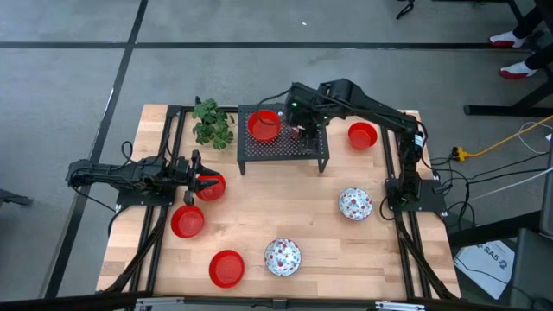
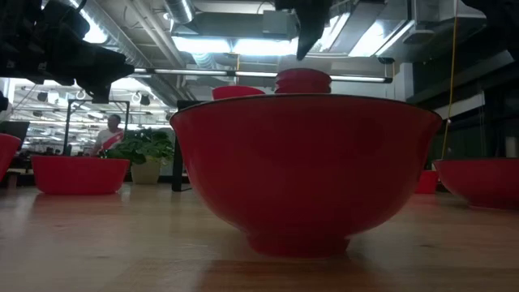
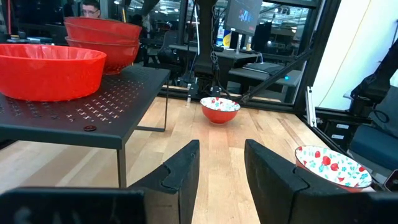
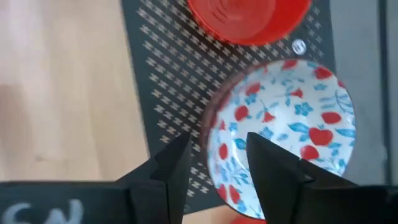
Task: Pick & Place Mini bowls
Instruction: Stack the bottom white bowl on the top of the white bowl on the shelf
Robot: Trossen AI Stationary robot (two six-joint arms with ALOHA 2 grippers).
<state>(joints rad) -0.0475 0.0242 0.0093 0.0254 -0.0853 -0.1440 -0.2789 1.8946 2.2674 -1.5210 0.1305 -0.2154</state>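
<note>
My right gripper [image 4: 217, 140] is open and points down over the black perforated rack [image 1: 285, 149]. Its fingers stand on either side of the rim of a floral-speckled bowl [image 4: 286, 124], which sits on the rack beside a red bowl [image 1: 264, 125]. In the high view the gripper [image 1: 300, 125] hides that floral bowl. My left gripper [image 3: 221, 146] is open with nothing between its fingers. It hovers at the table's left [image 1: 197, 177], next to a red bowl [image 1: 212, 187]. More bowls rest on the table: red ones [image 1: 187, 221], [image 1: 226, 268], [image 1: 363, 135] and floral ones [image 1: 355, 204], [image 1: 282, 257].
A green leafy plant [image 1: 212, 121] stands at the far edge, left of the rack. Black frame rails run along the table's left and right sides. In the low view a red bowl [image 2: 304, 162] fills the foreground. Bare wood lies mid-table, near side of the rack [image 1: 285, 207].
</note>
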